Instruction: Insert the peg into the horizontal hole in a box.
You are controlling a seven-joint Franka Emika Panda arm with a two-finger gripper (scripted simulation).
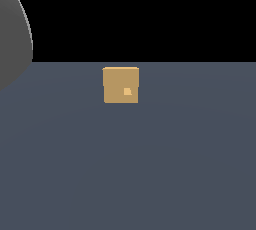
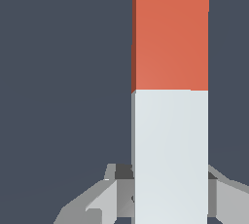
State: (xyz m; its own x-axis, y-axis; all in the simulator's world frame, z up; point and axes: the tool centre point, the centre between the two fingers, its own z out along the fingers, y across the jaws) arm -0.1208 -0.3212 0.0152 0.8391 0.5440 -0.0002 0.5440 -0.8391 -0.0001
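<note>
The tan box (image 1: 120, 84) stands on the dark grey floor in the exterior view, with its small lighter square hole (image 1: 127, 91) in the face towards the camera. The peg (image 2: 170, 96) fills the wrist view, with its orange end (image 2: 170, 33) away from the gripper and its pale grey-white end (image 2: 170, 155) between the fingers. My gripper (image 2: 169, 191) has a finger (image 2: 121, 189) pressed against each side of the white end. Neither peg nor gripper shows in the exterior view, and the box is out of the wrist view.
A large rounded grey body (image 1: 12, 34) fills the upper corner at the exterior view's left. The dark grey floor (image 1: 150, 164) spreads around and in front of the box. Behind the floor's far edge is black.
</note>
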